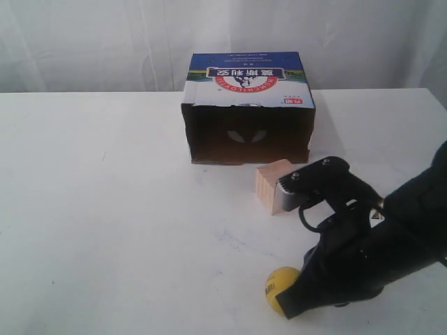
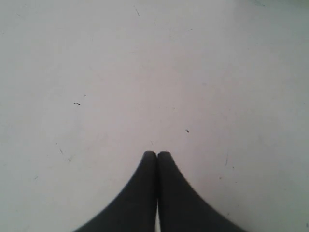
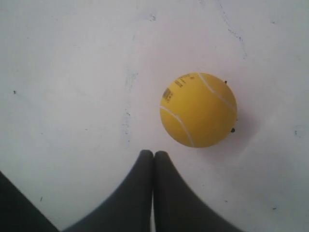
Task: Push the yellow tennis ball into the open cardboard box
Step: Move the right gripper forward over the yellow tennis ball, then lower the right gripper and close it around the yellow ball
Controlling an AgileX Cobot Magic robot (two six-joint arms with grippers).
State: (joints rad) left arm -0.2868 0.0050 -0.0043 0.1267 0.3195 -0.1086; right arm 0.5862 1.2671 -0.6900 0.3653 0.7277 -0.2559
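Both grippers are clenched on nothing, the left gripper [image 2: 157, 153] over bare table [image 1: 105, 209] and the right gripper [image 3: 153, 153] just beside the yellow tennis ball [image 1: 278, 287], which lies by the table's near edge, right of the middle. The ball should be met squarely from behind and driven toward the open cardboard box [image 1: 248, 77] near the far edge (its mouth faces the near edge). The line is best kept on the left-edge side of the wooden cube [image 1: 274, 185] standing before that mouth.
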